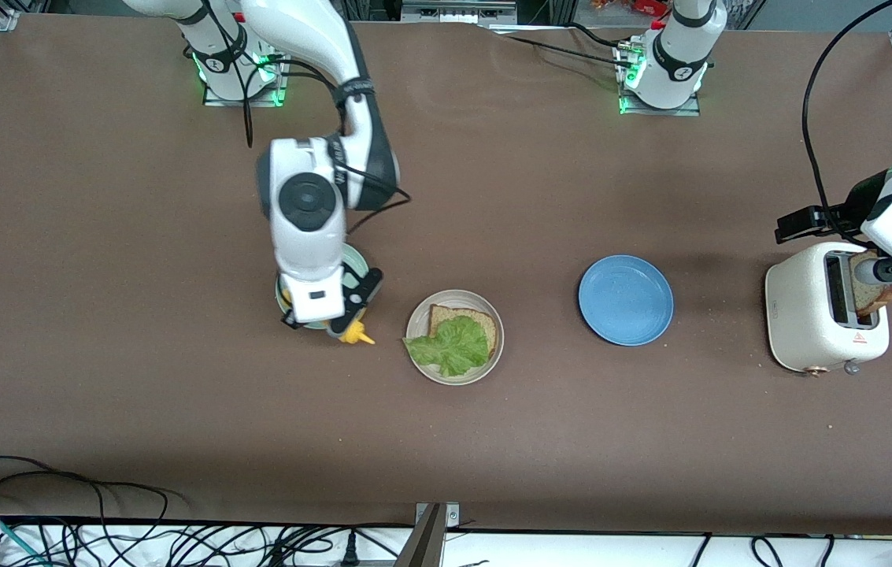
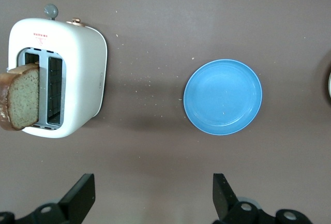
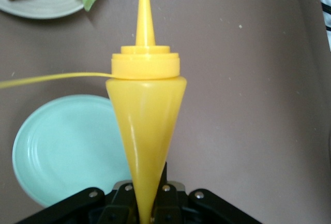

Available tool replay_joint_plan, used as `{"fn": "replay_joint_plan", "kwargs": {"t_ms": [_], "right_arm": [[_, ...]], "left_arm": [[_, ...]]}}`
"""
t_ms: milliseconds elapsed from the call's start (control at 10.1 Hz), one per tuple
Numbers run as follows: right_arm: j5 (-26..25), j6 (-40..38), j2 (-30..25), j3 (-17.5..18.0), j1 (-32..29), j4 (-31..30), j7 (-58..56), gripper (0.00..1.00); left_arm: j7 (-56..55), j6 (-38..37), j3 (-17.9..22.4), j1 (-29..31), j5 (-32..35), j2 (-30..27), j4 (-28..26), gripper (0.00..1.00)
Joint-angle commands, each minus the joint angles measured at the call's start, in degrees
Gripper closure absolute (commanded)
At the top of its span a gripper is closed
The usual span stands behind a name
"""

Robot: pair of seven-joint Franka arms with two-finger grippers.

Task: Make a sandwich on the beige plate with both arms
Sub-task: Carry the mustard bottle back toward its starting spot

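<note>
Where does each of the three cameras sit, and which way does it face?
Front view: high across the table, facing both arm bases; sees the beige plate with bread and lettuce, and both arms.
Left wrist view: on the left arm, looking down at the toaster and blue plate; the open left end effector shows.
Right wrist view: on the right arm, over the mint-green plate; the right end effector is shut on the yellow squeeze bottle.
Shared: front and left wrist views both show toaster and blue plate.

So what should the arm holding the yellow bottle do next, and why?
Probably carry the yellow bottle, clamped in the right tool, over to the beige plate, because the lettuce on the bread shows no sauce yet.
</note>
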Motion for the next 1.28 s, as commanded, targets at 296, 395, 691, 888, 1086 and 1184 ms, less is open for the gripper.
{"fn": "replay_joint_plan", "kwargs": {"t_ms": [296,395,691,888,1086,1184], "right_arm": [[9.5,2.2,-13.1,-7.5,1.2,-15.0,-23.9,1.0],[12.6,2.0,-13.2,-9.9,1.3,-16.6,-29.6,1.0],[18.6,1.4,-13.1,-13.5,0.8,-18.8,-36.5,1.0],[19.2,1.4,-12.8,-13.4,0.0,-18.8,-36.7,1.0],[19.2,1.1,-12.8,-13.4,-0.9,-18.8,-37.7,1.0],[19.2,0.3,-12.9,-13.4,-1.6,-19.0,-37.7,1.0]], "left_arm": [[0.2,0.1,0.1,-0.1,-0.1,0.0,0.3,0.0],[0.3,0.0,0.1,0.0,-0.1,0.0,0.3,0.0],[0.2,0.0,0.1,-0.1,-0.1,0.0,0.3,0.0],[0.1,0.0,0.1,-0.2,-0.1,-0.2,0.3,0.0],[0.1,0.0,0.1,-0.2,-0.1,-0.1,0.2,0.0],[0.2,0.0,0.1,-0.1,-0.1,-0.1,0.2,0.0]]}}
